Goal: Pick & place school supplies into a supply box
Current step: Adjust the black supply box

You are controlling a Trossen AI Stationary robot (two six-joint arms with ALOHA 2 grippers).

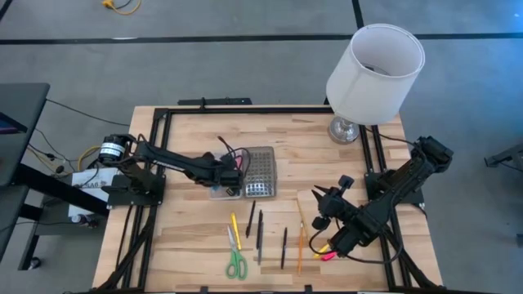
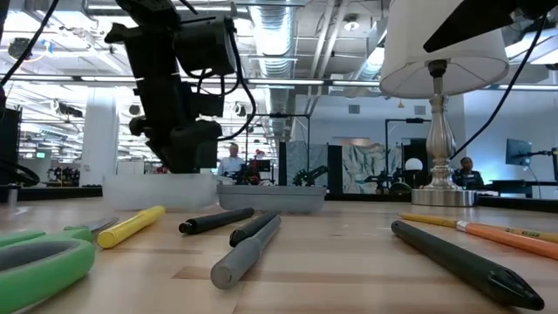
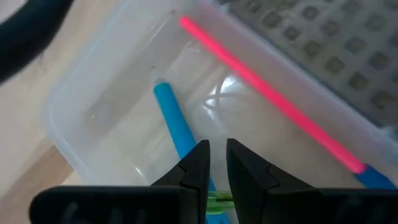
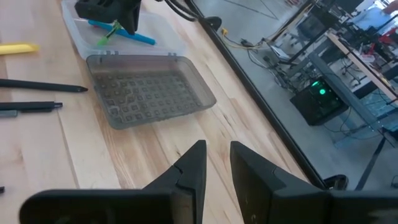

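The clear plastic supply box [image 1: 221, 189] is located left of centre, its dotted grey lid [image 1: 260, 172] laid open; the left gripper [image 3: 216, 167] is pinched on a thin green pen [image 3: 219, 198] above it; the right gripper [image 4: 216, 163], holding nothing, is parked right; a white lampshade [image 1: 376, 73] stands far right.

Even bright overhead light, ceiling strips glowing in the low view's background, soft faint shadows under pens on the table [image 1: 196, 241], white glare on the clear supply box [image 3: 93, 118], near scissors [image 2: 39, 262] blurred, left wrist view soft
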